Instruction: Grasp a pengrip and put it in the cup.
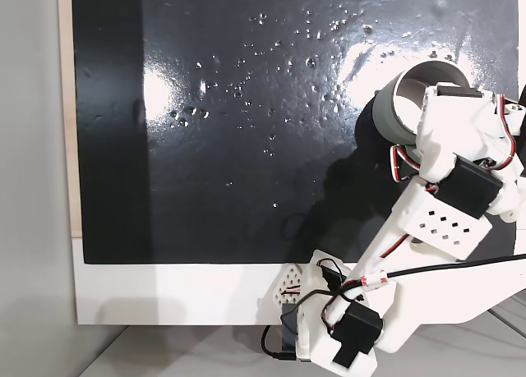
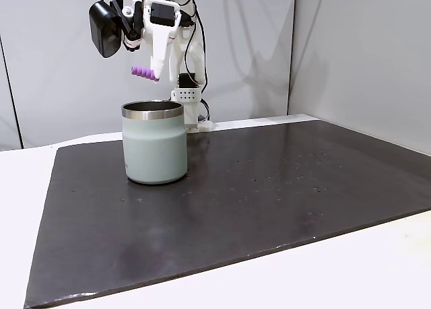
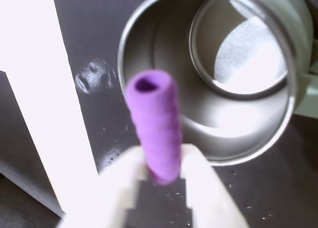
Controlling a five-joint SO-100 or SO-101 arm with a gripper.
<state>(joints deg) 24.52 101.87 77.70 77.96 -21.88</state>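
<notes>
While the gripper point(image 3: 161, 163) pinches the pengrip point(image 3: 155, 123) between its two pale fingers point(image 3: 201, 176) in the wrist view, the purple tube's hollow end points toward the camera. Beyond it sits the cup point(image 3: 278, 133), its shiny steel mouth open just below. In a fixed view from the side, the pengrip point(image 2: 144, 73) hangs clear above the cup point(image 2: 154, 151), which stands upright on the dark mat point(image 2: 269, 194).

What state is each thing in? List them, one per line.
Small purple ribbed rubber pengrip: gripped, lifted above the cup's mouth.
Pale grey-green steel-lined cup: upright on the mat, empty.
White end effector: shut on the pengrip.
Black mat: lying flat.
</notes>
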